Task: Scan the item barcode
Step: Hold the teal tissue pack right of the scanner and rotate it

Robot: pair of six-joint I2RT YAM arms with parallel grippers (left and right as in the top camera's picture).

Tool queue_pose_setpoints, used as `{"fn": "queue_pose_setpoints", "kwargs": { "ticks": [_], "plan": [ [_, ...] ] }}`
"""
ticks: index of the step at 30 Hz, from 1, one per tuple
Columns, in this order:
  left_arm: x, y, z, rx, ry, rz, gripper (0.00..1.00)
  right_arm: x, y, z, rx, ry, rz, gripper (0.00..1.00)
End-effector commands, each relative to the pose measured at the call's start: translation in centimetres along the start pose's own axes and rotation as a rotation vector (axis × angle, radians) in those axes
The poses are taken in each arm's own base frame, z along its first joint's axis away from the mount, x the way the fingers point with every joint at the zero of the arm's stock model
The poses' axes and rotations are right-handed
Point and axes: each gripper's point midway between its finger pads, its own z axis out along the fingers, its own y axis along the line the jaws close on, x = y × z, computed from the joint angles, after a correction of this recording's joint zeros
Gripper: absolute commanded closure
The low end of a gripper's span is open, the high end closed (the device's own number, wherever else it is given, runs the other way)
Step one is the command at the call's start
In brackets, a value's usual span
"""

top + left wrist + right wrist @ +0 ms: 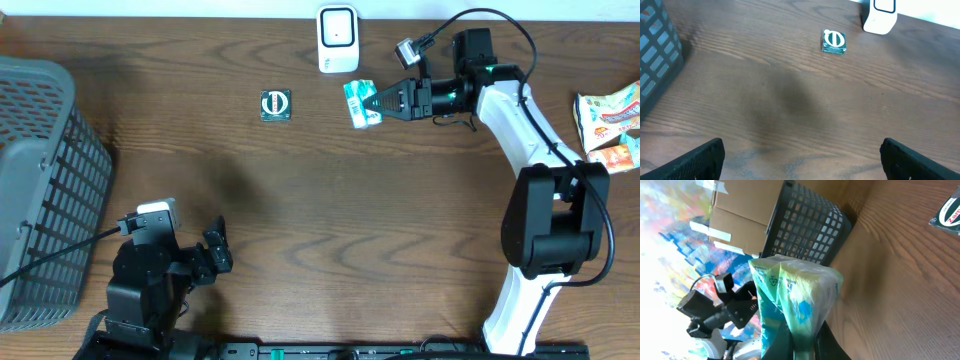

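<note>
The item is a green-and-white plastic packet (360,102), pinched at one end by my right gripper (380,101), which is shut on it. It is held sideways just below and to the right of the white barcode scanner (338,38) at the table's back edge. From the right wrist, the packet (795,295) rises out of the closed jaws of that gripper (802,342). My left gripper (218,250) is held high at the front left, open and holding nothing; in its wrist view the gripper (802,160) shows only bare table between the fingers.
A small dark green square packet (275,105) lies left of the scanner, also seen from the left wrist (834,41). A grey mesh basket (40,190) stands at the left edge. Colourful snack bags (610,120) lie at the far right.
</note>
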Motion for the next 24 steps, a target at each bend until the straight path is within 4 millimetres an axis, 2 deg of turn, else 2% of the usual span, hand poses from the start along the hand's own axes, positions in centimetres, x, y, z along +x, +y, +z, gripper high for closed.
{"fn": "queue_pose_setpoints", "kwargs": {
  "ticks": [1,24],
  "plan": [
    [-0.09,0.21,0.00,-0.012,-0.006,-0.006,0.02,0.25,0.67,0.69,-0.008,0.015,-0.030,0.99],
    [-0.09,0.21,0.00,-0.012,-0.006,-0.006,0.02,0.40,0.15,1.02,0.023,0.024,-0.031,0.99]
  ]
}}
